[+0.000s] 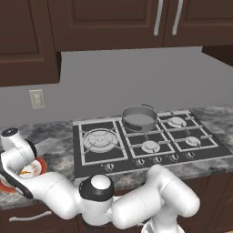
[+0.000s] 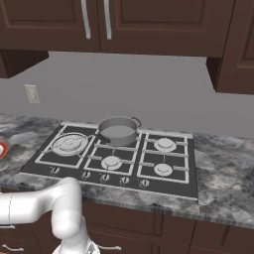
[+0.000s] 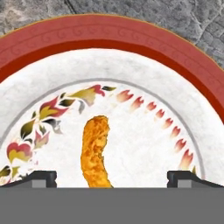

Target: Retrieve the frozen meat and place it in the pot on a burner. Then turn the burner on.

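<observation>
Three views, one grasp in preparation. Left base view: the arm reaches down over the plate at the desk's left end, well apart from the pot, which sits on a rear burner of the cooktop.

Right base view: the pot stands empty, so the drop-off looks ready.

Hand view: the end effector is released, jaws spread wide on either side of the frozen meat, which lies on the plate. A good pick probably means descending straight, keeping the piece centred, and closing across its narrow width.
</observation>
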Tool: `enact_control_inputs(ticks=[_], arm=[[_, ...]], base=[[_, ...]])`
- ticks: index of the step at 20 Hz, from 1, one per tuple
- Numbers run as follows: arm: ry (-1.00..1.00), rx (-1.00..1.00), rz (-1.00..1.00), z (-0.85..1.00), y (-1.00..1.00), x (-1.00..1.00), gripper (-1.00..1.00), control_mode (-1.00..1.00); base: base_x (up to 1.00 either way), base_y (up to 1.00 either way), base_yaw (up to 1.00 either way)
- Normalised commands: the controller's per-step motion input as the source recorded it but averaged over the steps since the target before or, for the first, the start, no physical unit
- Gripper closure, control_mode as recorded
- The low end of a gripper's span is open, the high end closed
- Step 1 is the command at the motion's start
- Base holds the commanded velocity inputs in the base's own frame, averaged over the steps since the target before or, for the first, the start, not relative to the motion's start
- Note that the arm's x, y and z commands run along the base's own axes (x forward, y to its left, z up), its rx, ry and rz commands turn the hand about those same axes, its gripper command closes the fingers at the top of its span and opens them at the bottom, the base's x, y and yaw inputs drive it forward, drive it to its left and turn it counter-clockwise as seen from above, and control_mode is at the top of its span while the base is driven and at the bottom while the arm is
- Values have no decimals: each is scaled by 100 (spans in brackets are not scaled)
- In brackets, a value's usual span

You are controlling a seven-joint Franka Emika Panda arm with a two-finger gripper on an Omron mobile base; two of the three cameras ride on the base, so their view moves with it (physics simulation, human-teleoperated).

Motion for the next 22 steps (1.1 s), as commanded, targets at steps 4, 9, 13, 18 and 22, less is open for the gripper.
enact_control_inputs(ticks=[4,9,13,18,22], arm=[[0,0,3,-17,0,13,-100,-100],[0,-2,0,-2,8,-8,-100,-100],[0,-4,0,-5,8,-15,-100,-100],[0,0,0,0,0,0,-100,-100],[0,0,0,0,13,0,-100,-100]], base=[[0,0,0],[0,0,0],[0,0,0],[0,0,0],[0,0,0]])
